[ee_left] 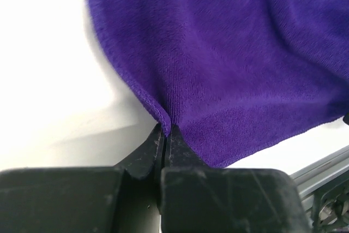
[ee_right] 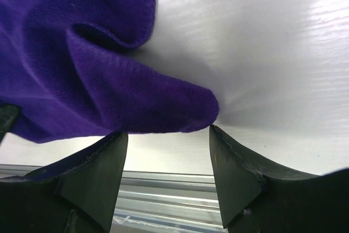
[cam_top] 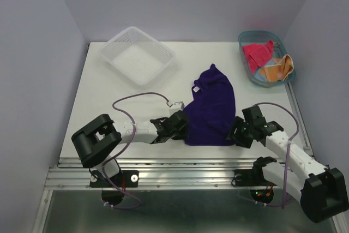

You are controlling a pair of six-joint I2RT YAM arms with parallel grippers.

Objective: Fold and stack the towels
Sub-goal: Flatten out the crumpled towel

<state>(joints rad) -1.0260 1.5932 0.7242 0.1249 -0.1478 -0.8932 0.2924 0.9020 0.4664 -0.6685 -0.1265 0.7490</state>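
The dark purple towel point(cam_top: 211, 107) lies crumpled near the table's front middle. My left gripper point(cam_top: 184, 125) is at its near-left edge, and in the left wrist view it point(ee_left: 166, 129) is shut on a pinch of the purple towel's point(ee_left: 229, 53) hem. My right gripper point(cam_top: 234, 132) is at the near-right edge. In the right wrist view it point(ee_right: 166, 132) is open, with a rounded fold of the purple towel point(ee_right: 82, 69) just above and between its fingertips. The pink-red towel point(cam_top: 257, 53) and the orange towel point(cam_top: 279, 68) lie bunched at the back right.
A teal basket point(cam_top: 241, 41) at the back right holds the pink-red and orange towels. A white mesh basket point(cam_top: 163, 53) stands at the back left. The table's metal front rail point(cam_top: 174, 165) runs just in front of both grippers.
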